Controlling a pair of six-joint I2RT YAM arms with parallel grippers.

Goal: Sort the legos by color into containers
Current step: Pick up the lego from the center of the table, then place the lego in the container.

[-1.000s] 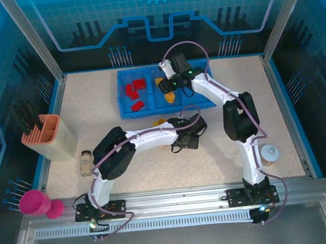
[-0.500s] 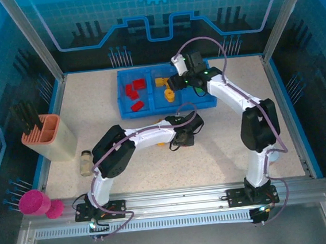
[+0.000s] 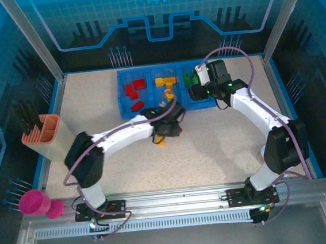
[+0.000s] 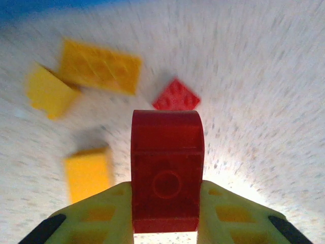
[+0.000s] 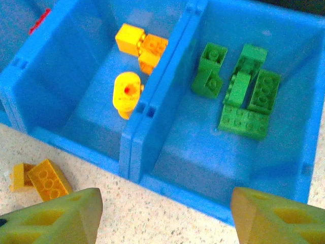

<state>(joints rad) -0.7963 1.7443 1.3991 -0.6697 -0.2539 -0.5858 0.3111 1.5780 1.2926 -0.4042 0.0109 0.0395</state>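
The left end effector is clamped tight on a dark red rectangular plastic brick over the speckled beige counter, just in front of the shallow blue plastic tray. Below the held brick, loose pieces lie on the counter: three yellow-orange bricks and a small flat red square plate, all blurred in the left wrist view.

The right end effector hangs with its yellow-green fingers spread wide and nothing between them, above the tray's near wall where the middle and right compartments meet.

The tray's left compartment holds red bricks. The middle one holds yellow-orange pieces, among them a round peg-shaped one. The right one holds a cluster of green bricks. Two of the loose yellow-orange bricks sit touching each other on the counter just outside the tray's front wall.
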